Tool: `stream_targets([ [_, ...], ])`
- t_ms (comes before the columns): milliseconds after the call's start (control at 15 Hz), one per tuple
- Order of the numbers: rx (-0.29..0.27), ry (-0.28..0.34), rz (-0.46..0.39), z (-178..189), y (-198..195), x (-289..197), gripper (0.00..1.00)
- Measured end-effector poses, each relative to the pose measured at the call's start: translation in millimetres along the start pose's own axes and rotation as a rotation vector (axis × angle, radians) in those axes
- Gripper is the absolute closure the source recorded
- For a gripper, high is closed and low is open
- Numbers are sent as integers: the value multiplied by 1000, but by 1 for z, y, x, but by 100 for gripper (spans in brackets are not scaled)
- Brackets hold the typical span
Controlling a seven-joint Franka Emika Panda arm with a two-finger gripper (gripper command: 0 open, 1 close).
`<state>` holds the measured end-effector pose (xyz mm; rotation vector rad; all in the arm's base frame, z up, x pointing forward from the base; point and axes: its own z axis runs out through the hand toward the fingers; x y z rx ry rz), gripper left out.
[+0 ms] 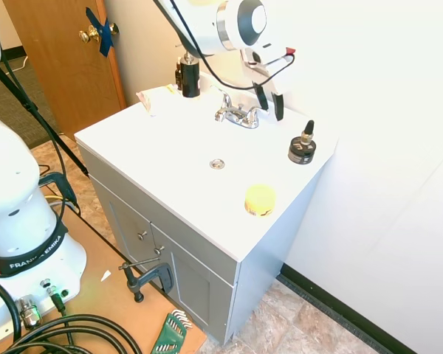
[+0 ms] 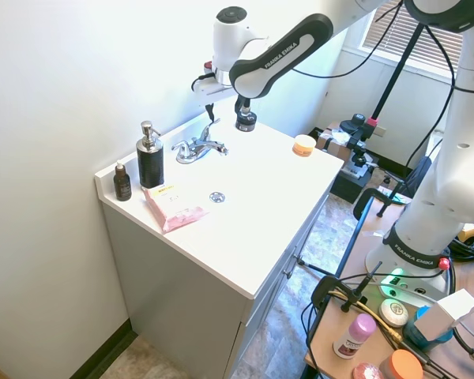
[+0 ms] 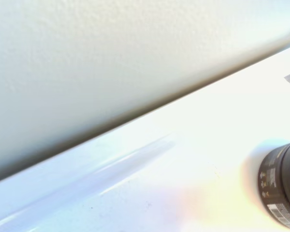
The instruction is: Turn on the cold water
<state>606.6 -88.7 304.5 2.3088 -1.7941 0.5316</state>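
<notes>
Gripper: gripper hangs just behind and to the right of the faucet in the first exterior view, pointing down; also seen at.
Fingers: two dark fingers spread apart with a clear gap, holding nothing.
Cold lever: right-hand lever of the chrome faucet, at the back of the white worktop; the nearer finger stands just beside it, contact cannot be told.
Other lever: left-hand lever, well clear of the fingers.
Water: none visible at the spout or around the drain.
Pump bottle: black pump bottle stands upright left of the faucet in the second exterior view.
Small brown bottle, just beside the pump bottle, at the worktop corner.
Pink packet: lies flat in front of the pump bottle.
Dark dropper jar: stands right of the faucet; its side shows in the wrist view.
Yellow round container, near the front right edge.
</notes>
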Motion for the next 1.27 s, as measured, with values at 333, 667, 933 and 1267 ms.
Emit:
stream_targets([
  [333,-55,-103,-40,-1,12,1,0],
  [667,-39,-163,-48,-24,14,-9,0],
  [933,-34,-215,-88,-43,29,-5,0],
  [1267,9,-354,-220,-100,102,-11,0],
])
